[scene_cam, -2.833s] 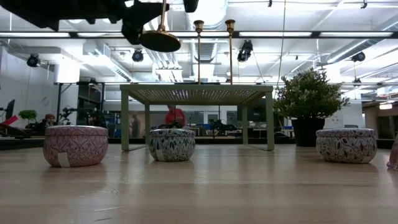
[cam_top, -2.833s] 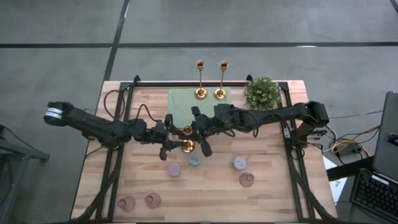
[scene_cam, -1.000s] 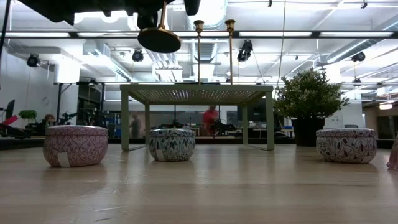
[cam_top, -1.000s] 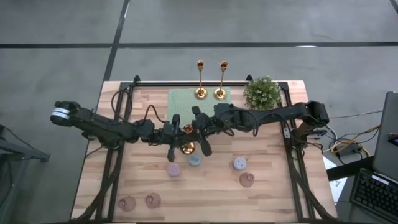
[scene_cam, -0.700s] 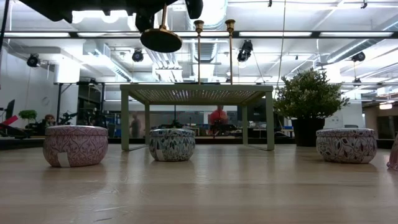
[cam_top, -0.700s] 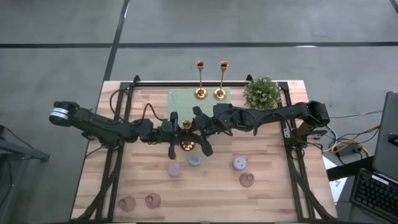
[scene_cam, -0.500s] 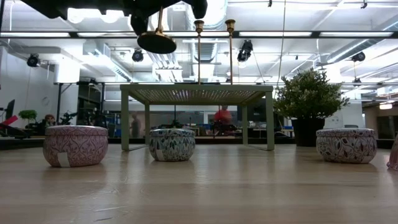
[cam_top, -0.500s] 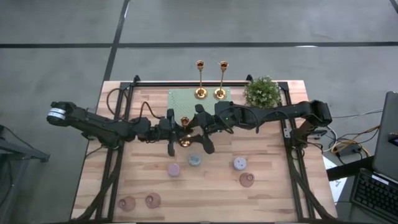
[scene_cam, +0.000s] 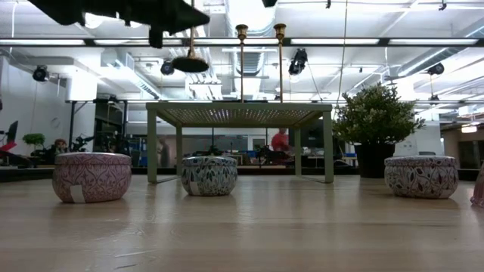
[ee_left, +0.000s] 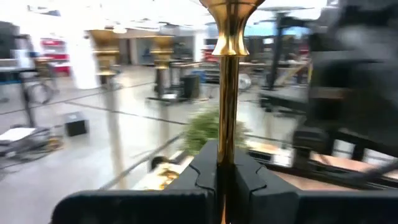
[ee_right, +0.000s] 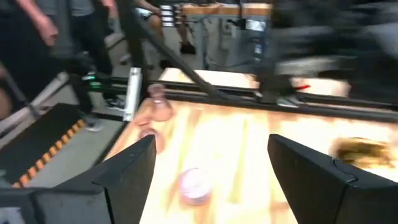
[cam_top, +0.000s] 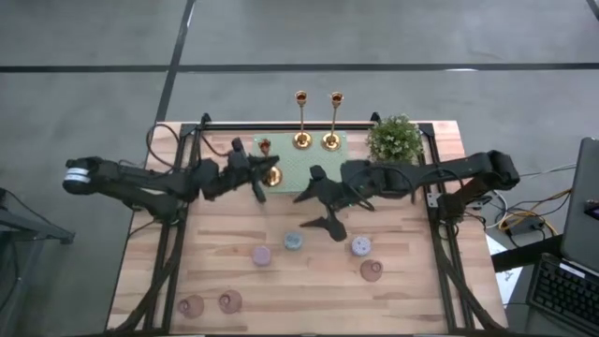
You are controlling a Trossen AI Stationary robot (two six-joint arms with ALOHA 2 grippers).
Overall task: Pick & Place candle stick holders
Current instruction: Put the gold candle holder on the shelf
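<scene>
wooden plank table, carrying: pale green perforated stand by the far edge, with two gold candlesticks upright on its far side; bushy potted plant near the far right corner; lilac holder, pale blue holder and another pale blue holder mid-table; pink holder toward the right; two pink holders near the near left corner.
</scene>
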